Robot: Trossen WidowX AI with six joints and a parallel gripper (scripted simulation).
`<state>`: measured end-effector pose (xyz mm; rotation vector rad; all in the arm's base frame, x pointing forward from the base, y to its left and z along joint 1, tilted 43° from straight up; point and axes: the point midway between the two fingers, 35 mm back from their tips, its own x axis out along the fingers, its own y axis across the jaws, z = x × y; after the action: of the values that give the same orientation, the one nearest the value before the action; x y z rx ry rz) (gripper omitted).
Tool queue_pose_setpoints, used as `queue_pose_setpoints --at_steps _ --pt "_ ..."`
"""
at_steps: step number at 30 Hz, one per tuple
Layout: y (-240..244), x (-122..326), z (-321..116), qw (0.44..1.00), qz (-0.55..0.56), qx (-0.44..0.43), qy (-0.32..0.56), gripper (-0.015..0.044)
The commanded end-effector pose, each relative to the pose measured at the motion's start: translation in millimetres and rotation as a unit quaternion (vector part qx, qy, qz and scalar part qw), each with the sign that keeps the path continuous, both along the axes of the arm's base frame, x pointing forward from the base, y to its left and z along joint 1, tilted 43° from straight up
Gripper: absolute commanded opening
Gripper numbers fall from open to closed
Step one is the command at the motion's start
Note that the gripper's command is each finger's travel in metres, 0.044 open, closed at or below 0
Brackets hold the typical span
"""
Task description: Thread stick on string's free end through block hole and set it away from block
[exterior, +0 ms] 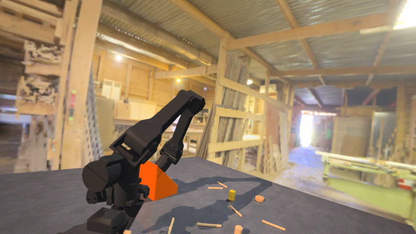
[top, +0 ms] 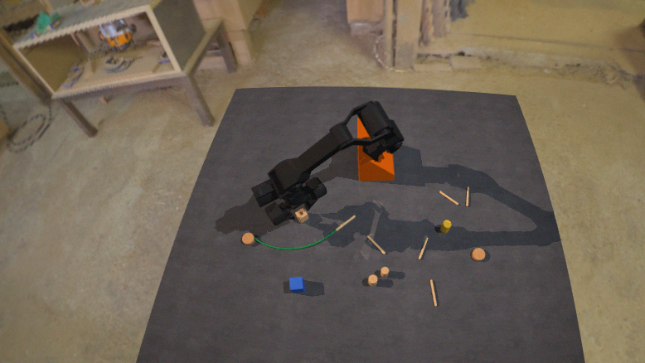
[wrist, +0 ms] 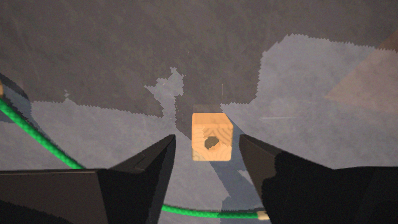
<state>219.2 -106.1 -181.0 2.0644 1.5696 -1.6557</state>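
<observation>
Wooden and small, the block (top: 301,215) (exterior: 127,232) (wrist: 212,142) is set on the dark table (top: 342,333) (exterior: 43,186) (wrist: 100,50), with its round hole seen in the top face. The black jaws are held partly apart, and nothing is gripped by them. In the wrist view, the block is seen between their two tips, with a gap left on each side. Whether the tips are as low as the block cannot be told.

For the rest, sides are given as seen from the top. To the left of the block, and a bit below it, the round wooden button (top: 247,239) (wrist: 1,90) is seen. A green string (top: 293,249) (wrist: 45,142) is fixed to it and is curved below the block. The string's other end is joined to the thin stick (top: 346,223) (exterior: 171,225) (wrist: 263,215), which is laid on the table to the right of the block. The block's hole is not threaded by the stick or the string.

Below the block, a blue cube (top: 296,284) is seen. Well to the right of the block, a yellow peg (top: 445,226) (exterior: 231,195) is stood up, and five loose sticks are spread about.
</observation>
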Motion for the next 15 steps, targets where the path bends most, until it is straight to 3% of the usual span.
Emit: queue_pose_setpoints --at_steps 1,8,15 --pt "6.6 -2.2 -4.4 1.000 -0.002 0.004 0.003 0.0236" --pt "8.2 -2.6 -6.0 1.000 -0.002 0.004 0.003 0.0236" --pt "6.7 -2.4 -5.5 1.000 0.001 0.002 0.002 0.0072"
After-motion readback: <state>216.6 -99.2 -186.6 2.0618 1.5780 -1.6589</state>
